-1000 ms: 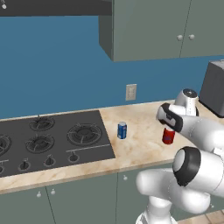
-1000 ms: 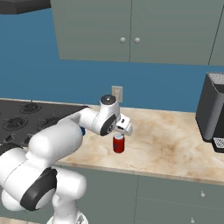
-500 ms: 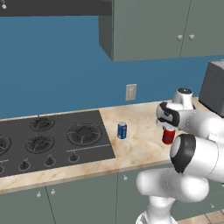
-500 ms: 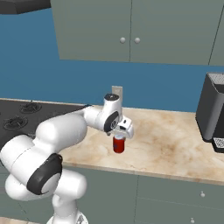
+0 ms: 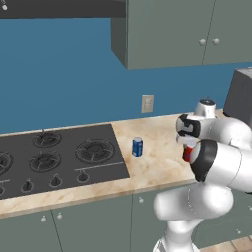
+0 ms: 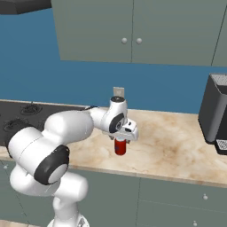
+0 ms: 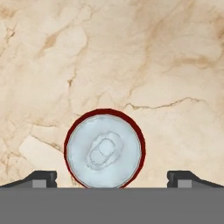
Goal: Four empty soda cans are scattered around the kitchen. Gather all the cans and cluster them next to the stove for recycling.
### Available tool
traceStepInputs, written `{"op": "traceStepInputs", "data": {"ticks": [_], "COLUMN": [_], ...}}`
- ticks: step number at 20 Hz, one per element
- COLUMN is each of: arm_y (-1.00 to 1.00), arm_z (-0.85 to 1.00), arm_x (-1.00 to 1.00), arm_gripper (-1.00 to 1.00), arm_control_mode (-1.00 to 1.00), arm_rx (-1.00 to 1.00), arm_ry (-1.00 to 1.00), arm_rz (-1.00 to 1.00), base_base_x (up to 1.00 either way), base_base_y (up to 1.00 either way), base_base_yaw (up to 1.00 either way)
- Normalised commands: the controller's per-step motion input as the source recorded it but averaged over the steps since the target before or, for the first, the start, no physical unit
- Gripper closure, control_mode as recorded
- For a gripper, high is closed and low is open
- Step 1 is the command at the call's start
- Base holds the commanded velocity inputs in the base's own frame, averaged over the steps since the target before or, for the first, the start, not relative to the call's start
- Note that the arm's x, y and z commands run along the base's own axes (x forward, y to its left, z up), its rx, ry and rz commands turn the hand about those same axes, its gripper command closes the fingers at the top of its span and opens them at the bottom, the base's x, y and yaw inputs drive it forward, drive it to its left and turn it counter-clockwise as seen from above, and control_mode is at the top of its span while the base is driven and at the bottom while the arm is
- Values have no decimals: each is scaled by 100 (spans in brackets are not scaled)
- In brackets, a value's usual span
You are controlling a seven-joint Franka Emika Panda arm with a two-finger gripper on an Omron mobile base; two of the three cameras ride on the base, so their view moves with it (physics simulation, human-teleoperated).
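Note:
A red soda can [image 6: 119, 147] stands upright on the marble counter, right of the stove [image 5: 54, 157]. My gripper [image 6: 120, 139] hangs straight above it, open, pointing down. In the hand view the can's silver top [image 7: 105, 149] lies between the two fingertips [image 7: 43, 177], which stand wide on either side and clear of it. In the left base view my arm covers most of the red can [image 5: 186, 154]. A blue soda can [image 5: 137, 146] stands upright close to the stove's right edge, to the left of my gripper [image 5: 186, 146].
A dark coffee machine [image 6: 217, 113] stands at the counter's right end. A wall socket [image 5: 147, 103] sits behind the blue can. Grey cabinets [image 6: 133, 31] hang above. Bare marble counter [image 6: 177, 142] stretches between the red can and the machine.
The hand has come down slightly over the red can, and the arm's elbow has swung forward. Both cans stand where they were, and the jaws stay wide.

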Motion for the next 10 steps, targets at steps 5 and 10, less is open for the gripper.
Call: {"op": "traceStepInputs", "data": {"ticks": [5, 10], "arm_y": [0, 0], "arm_z": [-17, -9], "arm_x": [4, 9], "arm_gripper": [-100, -100], "arm_control_mode": [-100, -100], "arm_rx": [0, 0], "arm_ry": [0, 0], "arm_rz": [3, 2], "base_base_x": [0, 0], "base_base_y": [0, 0], "base_base_yaw": [0, 0]}}
